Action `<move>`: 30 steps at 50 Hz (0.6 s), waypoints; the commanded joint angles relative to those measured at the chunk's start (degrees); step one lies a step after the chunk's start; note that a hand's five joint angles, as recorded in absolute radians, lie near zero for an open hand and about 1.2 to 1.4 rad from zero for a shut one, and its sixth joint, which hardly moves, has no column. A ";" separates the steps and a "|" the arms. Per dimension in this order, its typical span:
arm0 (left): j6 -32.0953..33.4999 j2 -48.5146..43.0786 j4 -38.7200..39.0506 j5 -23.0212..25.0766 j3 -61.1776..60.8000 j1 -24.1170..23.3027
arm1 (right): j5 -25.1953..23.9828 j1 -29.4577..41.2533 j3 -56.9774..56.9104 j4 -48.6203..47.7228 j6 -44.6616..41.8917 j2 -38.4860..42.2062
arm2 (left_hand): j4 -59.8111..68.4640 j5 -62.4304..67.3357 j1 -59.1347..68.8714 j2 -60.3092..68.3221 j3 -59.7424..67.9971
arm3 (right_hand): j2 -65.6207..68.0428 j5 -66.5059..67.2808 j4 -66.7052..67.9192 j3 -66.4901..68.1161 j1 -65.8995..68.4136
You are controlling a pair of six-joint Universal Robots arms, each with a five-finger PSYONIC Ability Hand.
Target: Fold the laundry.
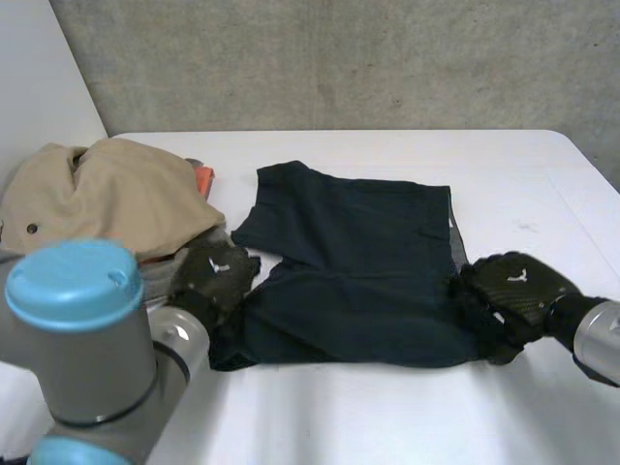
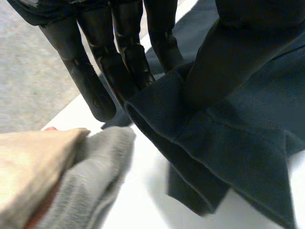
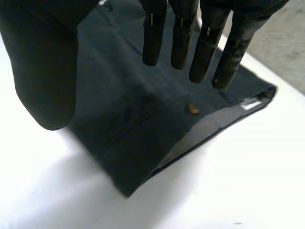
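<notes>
Dark navy shorts [image 1: 358,262] lie spread flat in the middle of the white table [image 1: 542,184]. My left hand [image 1: 215,276] is at their left edge, by a leg hem. In the left wrist view its fingers [image 2: 119,62] and thumb pinch a fold of the shorts' hem [image 2: 248,138] between them. My right hand [image 1: 511,291] rests at the right edge, beside the waistband. In the right wrist view it [image 3: 43,71] hovers just over the waistband end [image 3: 138,129] with straight fingers [image 3: 205,43] and the thumb apart, holding nothing. A small button [image 3: 192,109] shows on the waistband.
A pile of laundry sits at the table's left: a beige garment [image 1: 107,199] on top, an orange piece [image 1: 202,178] and a grey cloth [image 2: 95,167] under it, close to my left hand. Bare table lies beyond and to the right of the shorts.
</notes>
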 commanded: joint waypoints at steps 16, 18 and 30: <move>-0.44 -1.06 -2.43 0.46 1.92 0.16 | 2.50 0.70 -3.13 -6.51 -1.42 8.34 | 11.37 13.70 14.74 11.83 12.07 | 53.38 54.09 54.21 53.87 56.86; -0.44 -0.18 -5.16 0.46 0.34 -1.59 | 3.65 0.70 -3.21 -5.72 -0.63 6.24 | 11.37 13.70 14.74 11.83 12.07 | 53.38 54.09 54.21 53.87 56.86; -0.79 11.50 -25.36 0.80 -5.20 -7.57 | 4.44 -3.50 -4.53 19.04 -11.24 -9.76 | 11.37 13.70 14.74 11.83 12.07 | 53.38 54.09 54.21 53.87 56.86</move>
